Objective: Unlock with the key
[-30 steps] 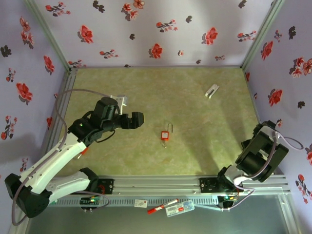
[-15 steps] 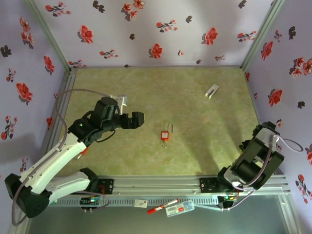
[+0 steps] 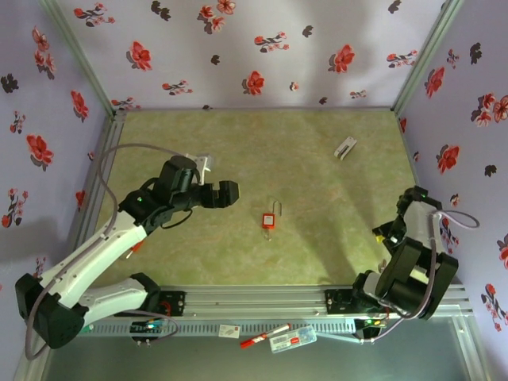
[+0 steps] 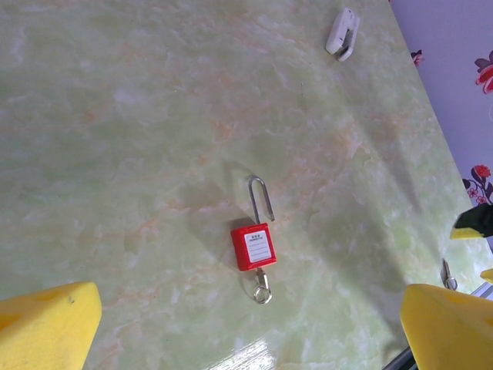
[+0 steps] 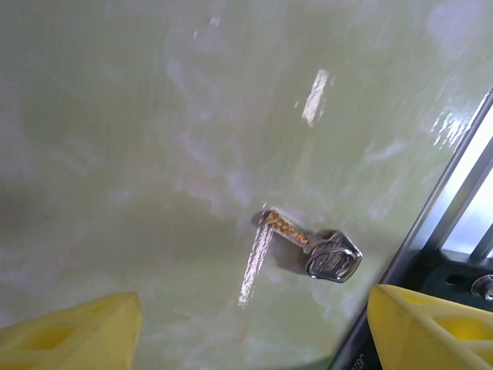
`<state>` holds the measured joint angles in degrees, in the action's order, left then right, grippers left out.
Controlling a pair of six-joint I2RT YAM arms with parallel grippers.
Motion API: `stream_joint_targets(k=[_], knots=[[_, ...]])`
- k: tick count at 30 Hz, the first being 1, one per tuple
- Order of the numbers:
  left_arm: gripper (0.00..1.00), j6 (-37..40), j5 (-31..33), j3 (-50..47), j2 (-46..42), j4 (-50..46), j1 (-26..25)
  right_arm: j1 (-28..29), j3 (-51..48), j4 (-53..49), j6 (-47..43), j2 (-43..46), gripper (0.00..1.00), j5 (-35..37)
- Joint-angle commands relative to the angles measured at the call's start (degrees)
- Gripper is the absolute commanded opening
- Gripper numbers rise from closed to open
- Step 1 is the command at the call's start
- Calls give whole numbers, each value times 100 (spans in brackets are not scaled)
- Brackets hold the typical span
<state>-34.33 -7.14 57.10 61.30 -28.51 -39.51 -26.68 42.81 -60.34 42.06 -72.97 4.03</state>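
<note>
Beside the metal rail (image 5: 441, 206) on the table (image 5: 115, 154): key (image 5: 312, 248) lies flat, free | right gripper (image 5: 246, 327) above it, jaws spread | left gripper (image 4: 246, 327) spread wide, red padlock (image 4: 253, 247) ahead

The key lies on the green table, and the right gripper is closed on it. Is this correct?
No. The key lies on the green table, but the right gripper is open, its fingers wide apart and clear of the key. The right wrist view shows this.
</note>
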Motion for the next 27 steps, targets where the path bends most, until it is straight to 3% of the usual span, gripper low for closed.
stream_joint_targets(k=[1, 7, 15, 27], knots=[[100, -91, -182, 20, 70, 222, 42, 299, -120, -217, 463, -126, 78, 306], [100, -63, -280, 59, 89, 238, 43, 303, -684, 105, 1117, 121, 77, 500], [100, -52, -350, 35, 66, 180, 43, 288, -523, 95, 935, -224, 77, 999], [99, -265, -359, -119, -13, 304, 48, 417, -319, 45, 1227, -618, 73, 856]])
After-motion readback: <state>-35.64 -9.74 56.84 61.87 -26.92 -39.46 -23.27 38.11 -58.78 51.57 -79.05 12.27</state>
